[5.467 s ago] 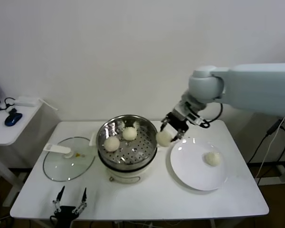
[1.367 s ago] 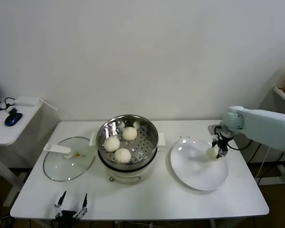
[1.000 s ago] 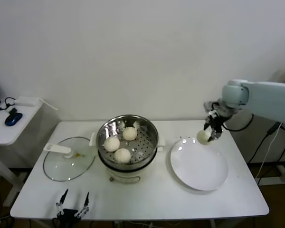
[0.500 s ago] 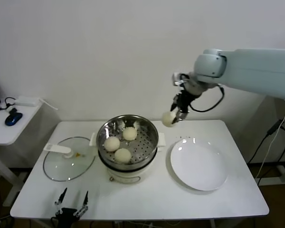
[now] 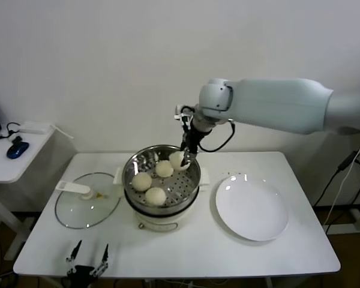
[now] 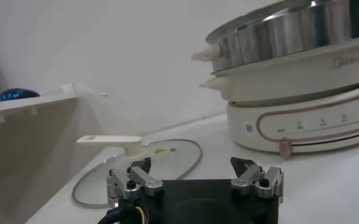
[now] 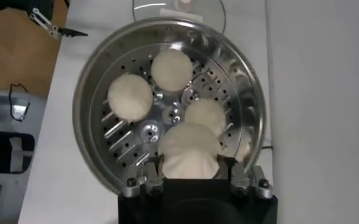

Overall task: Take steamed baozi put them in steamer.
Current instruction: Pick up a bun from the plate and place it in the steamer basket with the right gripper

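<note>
Right wrist view looks straight down past the right gripper (image 7: 190, 173), whose two fingers are held wide apart by a steamed baozi (image 7: 189, 151), one finger on each side of it. The bun is round, with no long axis to speak of; its smooth dome faces down toward the perforated tray and its upper part is tucked between the fingers. It hangs above the far-right part of the steamer (image 7: 100, 79), inside the rim, and whether it touches the tray yet cannot be told.

In the head view the same right gripper (image 5: 186, 157) points downward from an arm that reaches in from the right, across the far edge of the table (image 5: 186, 252), and the held bun (image 5: 177, 159) sits over the steamer's back right.

Three other buns already lie on the tray, domes up: one at the back (image 5: 164, 168), just beside the held one, one on the left (image 5: 141, 182) and one at the front (image 5: 155, 195). The three lie close together but apart from one another.

Outward from the steamer (image 5: 134, 165), a white plate (image 5: 252, 209) lies on the table to its right, near it. A glass lid (image 5: 84, 210) with a white handle lies flat on the table to the steamer's left.

The left gripper (image 6: 194, 179) is parked low at the table's near left edge, its fingers spread wide with nothing between them.
</note>
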{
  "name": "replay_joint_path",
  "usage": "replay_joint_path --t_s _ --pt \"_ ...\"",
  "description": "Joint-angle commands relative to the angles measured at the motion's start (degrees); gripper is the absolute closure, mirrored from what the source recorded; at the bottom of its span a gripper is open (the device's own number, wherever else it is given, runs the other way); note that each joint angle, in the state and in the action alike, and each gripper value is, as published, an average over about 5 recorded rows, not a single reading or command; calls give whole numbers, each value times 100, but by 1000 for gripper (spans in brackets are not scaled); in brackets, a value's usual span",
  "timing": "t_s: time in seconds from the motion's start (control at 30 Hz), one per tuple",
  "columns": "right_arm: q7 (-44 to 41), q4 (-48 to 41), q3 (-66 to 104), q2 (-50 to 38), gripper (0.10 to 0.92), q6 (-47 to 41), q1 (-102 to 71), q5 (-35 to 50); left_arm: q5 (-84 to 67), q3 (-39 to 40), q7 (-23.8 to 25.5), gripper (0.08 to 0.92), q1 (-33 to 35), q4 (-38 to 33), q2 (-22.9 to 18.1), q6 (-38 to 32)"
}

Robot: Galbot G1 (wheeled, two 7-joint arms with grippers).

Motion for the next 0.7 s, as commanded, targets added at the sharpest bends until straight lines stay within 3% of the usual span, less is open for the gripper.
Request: replay_joint_path --t_s 0.03,0.7 --pt "93 -358 246 225 406 -110 -904 -382 6 2 3 177 -1 35 2 -13" --pt "308 -381 515 -72 378 5 -1399 -558 105 -8 -9 177 -34 136 -35 -63"
